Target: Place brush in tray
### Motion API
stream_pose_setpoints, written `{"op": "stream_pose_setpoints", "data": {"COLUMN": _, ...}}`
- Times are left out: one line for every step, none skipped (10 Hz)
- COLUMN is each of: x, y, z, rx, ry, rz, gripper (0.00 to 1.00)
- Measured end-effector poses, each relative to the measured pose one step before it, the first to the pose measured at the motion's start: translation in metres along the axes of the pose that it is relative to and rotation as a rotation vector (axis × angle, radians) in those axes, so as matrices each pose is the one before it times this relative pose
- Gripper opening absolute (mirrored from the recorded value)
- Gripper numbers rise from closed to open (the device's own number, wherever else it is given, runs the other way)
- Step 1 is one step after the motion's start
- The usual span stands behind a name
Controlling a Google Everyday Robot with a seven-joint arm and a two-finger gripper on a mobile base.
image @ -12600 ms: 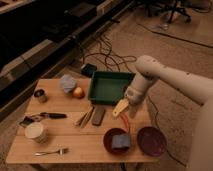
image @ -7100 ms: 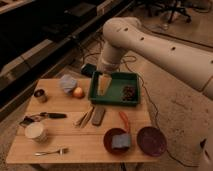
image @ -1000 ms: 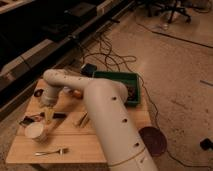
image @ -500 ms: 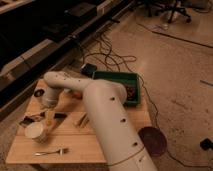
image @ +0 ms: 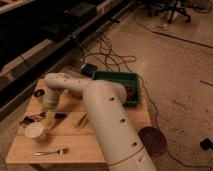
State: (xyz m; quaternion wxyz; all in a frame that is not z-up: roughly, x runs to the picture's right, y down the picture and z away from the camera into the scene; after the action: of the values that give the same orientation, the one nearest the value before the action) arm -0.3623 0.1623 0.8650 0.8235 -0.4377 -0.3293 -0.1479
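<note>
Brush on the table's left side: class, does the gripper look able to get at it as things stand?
Probably yes. The gripper sits directly over the brush near the left end of the table, and nothing shows between them. The white cup close beside it might crowd the approach.

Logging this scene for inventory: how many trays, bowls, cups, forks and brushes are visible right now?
Trays: 1, the green tray
Bowls: 1, the dark-red bowl
Cups: 2, the white cup and the small dark cup
Forks: 1, the fork
Brushes: 1, the brush
Total: 6
The gripper is over the brush's handle, at the table's left.
</note>
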Motion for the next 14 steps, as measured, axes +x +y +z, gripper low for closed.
{"op": "stream_pose_setpoints", "data": {"x": -0.00027, "y": -0.00135, "z": 0.00165, "rx": 0.00038, "ry": 0.00855, "rz": 0.00190, "gripper": 0.46}}
{"op": "stream_pose_setpoints", "data": {"x": 0.00039, "y": 0.00094, "z": 0.00209, "rx": -0.00718, "ry": 0.01810, "rz": 0.00472, "gripper": 0.38}}
{"op": "stream_pose_setpoints", "data": {"x": -0.00095, "y": 0.00076, "z": 0.00332, "rx": -0.01161, "ry": 0.02905, "rz": 0.01116, "gripper": 0.24}}
{"op": "stream_pose_setpoints", "data": {"x": 0.00096, "y": -0.00100, "z": 0.00083, "rx": 0.00073, "ry": 0.01254, "rz": 0.01348, "gripper": 0.14}}
{"op": "stream_pose_setpoints", "data": {"x": 0.00027, "y": 0.00025, "z": 0.00050, "rx": -0.00332, "ry": 0.00638, "rz": 0.01163, "gripper": 0.07}}
{"op": "stream_pose_setpoints", "data": {"x": 0.00073, "y": 0.00007, "z": 0.00032, "rx": -0.00496, "ry": 0.01111, "rz": 0.02308, "gripper": 0.01}}
{"op": "stream_pose_setpoints", "data": {"x": 0.00135, "y": -0.00018, "z": -0.00015, "rx": -0.00137, "ry": 0.00598, "rz": 0.01526, "gripper": 0.00}}
{"op": "stream_pose_setpoints", "data": {"x": 0.00032, "y": 0.00002, "z": 0.00008, "rx": -0.00019, "ry": 0.00148, "rz": -0.00047, "gripper": 0.00}}
{"op": "stream_pose_setpoints", "data": {"x": 0.00070, "y": -0.00002, "z": -0.00017, "rx": -0.00009, "ry": 0.00155, "rz": 0.00010, "gripper": 0.00}}
{"op": "stream_pose_setpoints", "data": {"x": 0.00018, "y": -0.00009, "z": -0.00001, "rx": 0.00027, "ry": 0.00048, "rz": -0.00076, "gripper": 0.00}}
{"op": "stream_pose_setpoints", "data": {"x": 0.00068, "y": -0.00015, "z": -0.00014, "rx": 0.00040, "ry": 0.00114, "rz": 0.00049, "gripper": 0.00}}
{"op": "stream_pose_setpoints", "data": {"x": 0.00004, "y": 0.00006, "z": 0.00006, "rx": -0.00017, "ry": 0.00006, "rz": -0.00018, "gripper": 0.00}}
{"op": "stream_pose_setpoints", "data": {"x": 0.00021, "y": 0.00004, "z": 0.00002, "rx": -0.00008, "ry": 0.00029, "rz": -0.00072, "gripper": 0.00}}
{"op": "stream_pose_setpoints", "data": {"x": 0.00046, "y": 0.00002, "z": -0.00009, "rx": 0.00006, "ry": 0.00027, "rz": 0.00053, "gripper": 0.00}}
